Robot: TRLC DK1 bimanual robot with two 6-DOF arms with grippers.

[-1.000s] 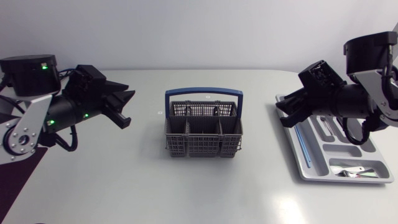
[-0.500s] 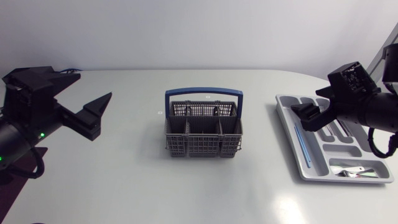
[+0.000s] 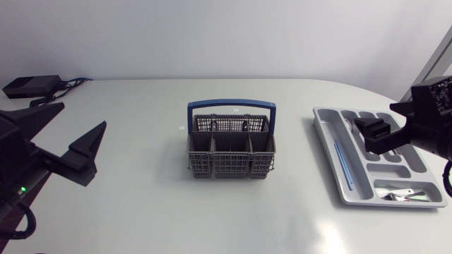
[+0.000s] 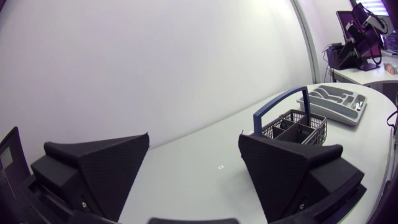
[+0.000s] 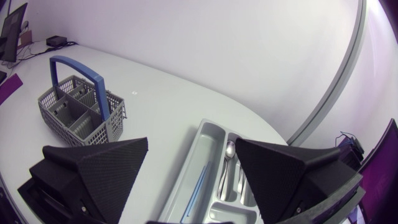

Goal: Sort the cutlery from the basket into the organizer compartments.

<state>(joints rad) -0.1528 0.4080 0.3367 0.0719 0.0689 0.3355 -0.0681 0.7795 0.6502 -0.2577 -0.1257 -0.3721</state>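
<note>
On tabletop centre, basket [image 3: 229, 166]: grey mesh, stood upright, blue handle [image 3: 231, 104] raised over it; also seen in left wrist view [image 4: 292, 127] and right wrist view [image 5: 111, 124].
Basket position: well apart from both end effectors, between them in head view.
Organizer [image 3: 328, 152]: grey tray laid flat on the tabletop [image 3: 155, 204] at the robot's right, well apart from the basket; also seen far off in left wrist view [image 4: 333, 99] and under the right end effector in right wrist view [image 5: 210, 138].
Long compartment: a thin blue stick [image 3: 344, 164] is laid lengthwise in it, on the side nearest the basket; also seen at [image 5: 198, 183].
Next compartments: a spoon [image 5: 229, 149] is seen lying lengthwise beside the blue stick's slot; other pieces there are partly hidden.
Small end compartment: shiny cutlery pieces [image 3: 402, 194] are laid crosswise; type cannot be told.
Left end effector [image 3: 63, 137]: held above the tabletop at the left edge, fingers spread wide, nothing between them; same seen at [image 4: 194, 135].
Right end effector [image 3: 388, 120]: held over the organizer, fingers spread wide, nothing gripped; same seen at [image 5: 191, 142].
</note>
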